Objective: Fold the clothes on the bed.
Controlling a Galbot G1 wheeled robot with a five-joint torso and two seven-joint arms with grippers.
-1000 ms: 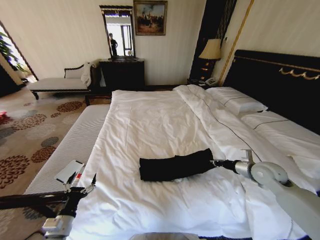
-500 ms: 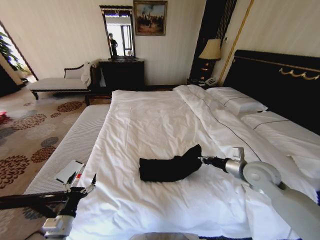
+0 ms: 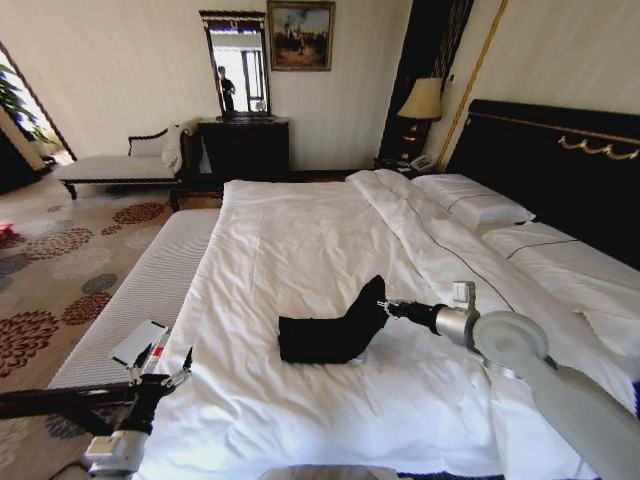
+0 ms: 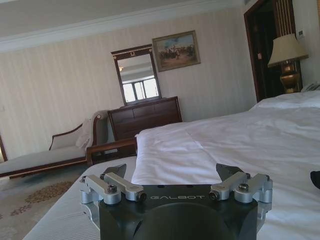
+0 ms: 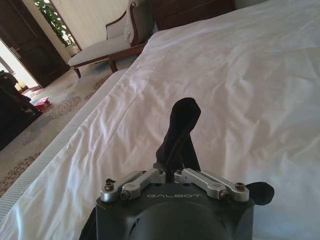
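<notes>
The black T-shirt [image 3: 335,330], already narrowed to a long strip, lay across the middle of the bed [image 3: 300,240]. The right hand [image 3: 385,308] was clenched on the strip's headboard-side end, raised off the duvet. The fold across its length looked half done; next that end needed carrying over the other and laying flat. The left hand [image 3: 160,368] hung released beside the bed's foot.

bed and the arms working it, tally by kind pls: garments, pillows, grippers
Black soft-fabric T-shirt, folded narrow, one end lifted off the white bed: 1
White pillows: 2
Grippers, right gripper pinching the shirt, left gripper open beside the bed: 2
Total: 5
</notes>
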